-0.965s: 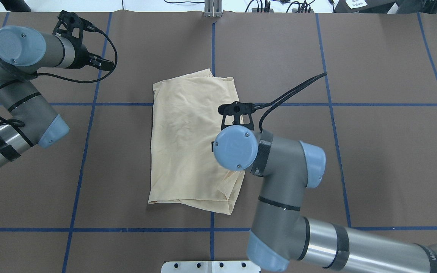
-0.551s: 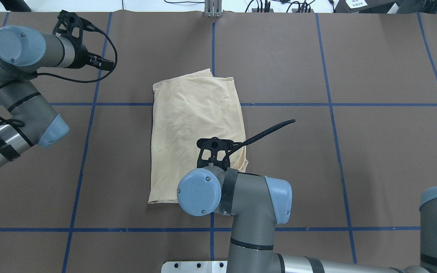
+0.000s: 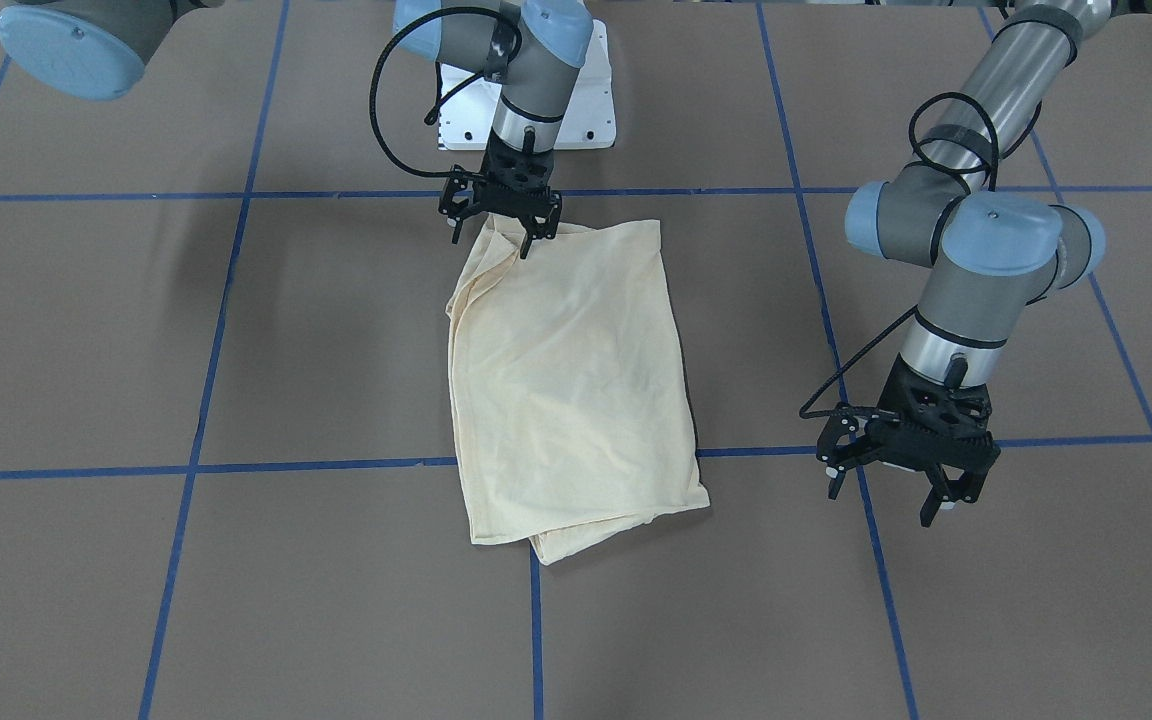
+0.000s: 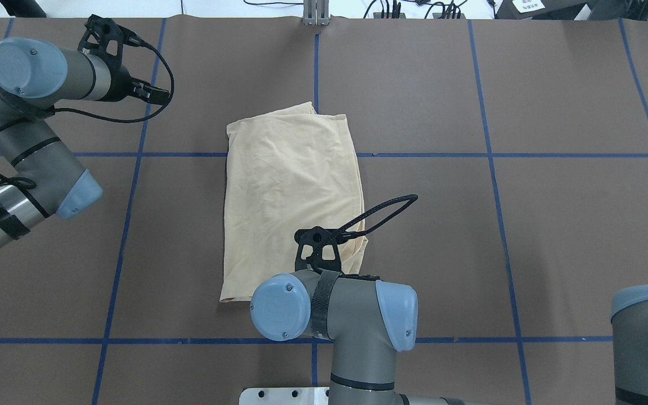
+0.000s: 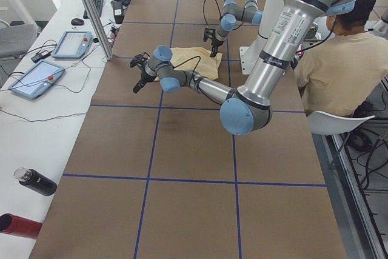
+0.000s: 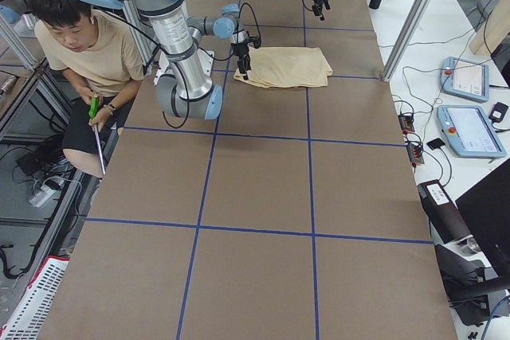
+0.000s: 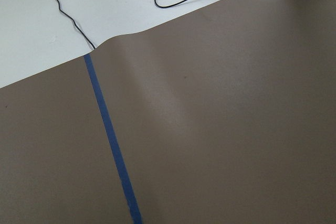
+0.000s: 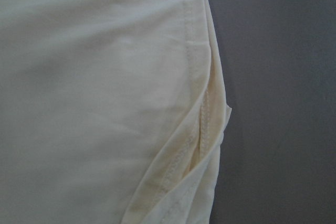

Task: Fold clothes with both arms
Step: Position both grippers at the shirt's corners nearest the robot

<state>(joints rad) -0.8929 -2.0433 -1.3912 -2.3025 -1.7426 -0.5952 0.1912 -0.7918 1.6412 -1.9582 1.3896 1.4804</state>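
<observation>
Front-facing view: right hand [image 3: 492, 238], unclenched, poised over the T-shirt's [image 3: 566, 370] corner, likely to pinch it; left hand [image 3: 898, 485] hangs released, aside.

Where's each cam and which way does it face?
Front-facing: across table, facing robot; left arm view-right.
Overhead: behind robot, looking down; right arm bottom.
Exterior left: left end; left arm near.
Exterior right: right end; right arm near, person.
Left wrist: bare table; no robot parts.
Right wrist: down at T-shirt hem.
Shared: front-facing and overhead show right arm over T-shirt's robot-side corner.
</observation>
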